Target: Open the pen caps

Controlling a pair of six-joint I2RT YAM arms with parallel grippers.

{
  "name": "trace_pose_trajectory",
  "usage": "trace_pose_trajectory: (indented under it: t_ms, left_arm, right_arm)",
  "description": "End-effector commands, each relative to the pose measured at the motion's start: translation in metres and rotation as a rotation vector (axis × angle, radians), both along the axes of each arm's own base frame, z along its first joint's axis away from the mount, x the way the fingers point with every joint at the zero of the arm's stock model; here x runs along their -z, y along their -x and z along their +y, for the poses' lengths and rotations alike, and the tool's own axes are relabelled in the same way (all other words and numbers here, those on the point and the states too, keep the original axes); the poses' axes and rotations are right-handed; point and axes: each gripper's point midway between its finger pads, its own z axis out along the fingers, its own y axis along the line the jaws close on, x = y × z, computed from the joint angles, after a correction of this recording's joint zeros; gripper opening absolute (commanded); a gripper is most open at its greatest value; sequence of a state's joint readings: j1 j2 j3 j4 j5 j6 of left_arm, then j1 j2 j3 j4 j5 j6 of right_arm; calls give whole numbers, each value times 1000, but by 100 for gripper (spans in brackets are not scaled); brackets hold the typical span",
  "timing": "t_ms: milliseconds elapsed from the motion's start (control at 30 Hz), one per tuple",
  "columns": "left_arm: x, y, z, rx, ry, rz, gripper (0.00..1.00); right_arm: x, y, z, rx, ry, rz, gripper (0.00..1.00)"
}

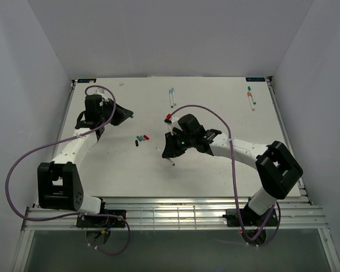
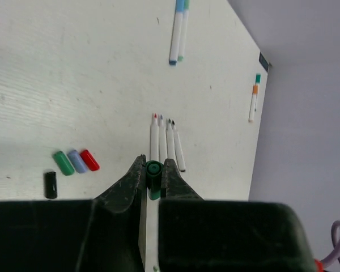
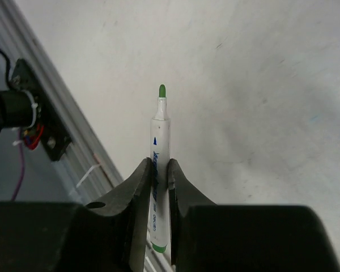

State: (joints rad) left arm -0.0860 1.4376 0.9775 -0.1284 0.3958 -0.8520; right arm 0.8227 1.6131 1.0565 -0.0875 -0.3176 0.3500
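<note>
Green cap (image 2: pixel 153 169) in left gripper (image 2: pixel 154 164), visible wrist-side and from the top

White table (image 1: pixel 130 170); four uncapped pens (image 2: pixel 170 141) lying parallel.

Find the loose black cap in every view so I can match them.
Top external: black cap on the table between the arms, beside three coloured caps.
Left wrist: lower left, left of the left gripper.
Right wrist: not in it.
Shared landmark: pair of pens at the far edge, in the top external and left wrist views only.
</note>
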Motion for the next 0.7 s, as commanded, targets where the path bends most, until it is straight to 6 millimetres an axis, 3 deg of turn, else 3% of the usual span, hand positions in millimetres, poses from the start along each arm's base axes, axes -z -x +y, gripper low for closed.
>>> trace_pose_trajectory:
  t_ms: [0, 67, 200, 533, 567, 667]
  left_arm:
    - [-30, -8, 29, -121, -92, -149, 0]
    - [-30, -7, 34, -125, -116, -144, 0]
    - [-18, -3, 34, -69, -181, -115, 0]
    - [59, 41, 27, 27, -187, 41, 0]
    - [69, 46, 27, 29, -187, 68, 0]
    - [83, 49, 25, 38, -180, 101, 0]
  right_arm:
    - [-15, 52, 14, -186, -152, 205, 8]
    - [-12, 46, 12, -152, -139, 188, 8]
    - [-5, 7, -13, -16, -37, 106, 8]
    - [-11, -92, -81, 221, -2, 30, 8]
    - [-19, -104, -83, 243, 3, 2, 8]
    - [-6, -127, -98, 302, 99, -25, 8]
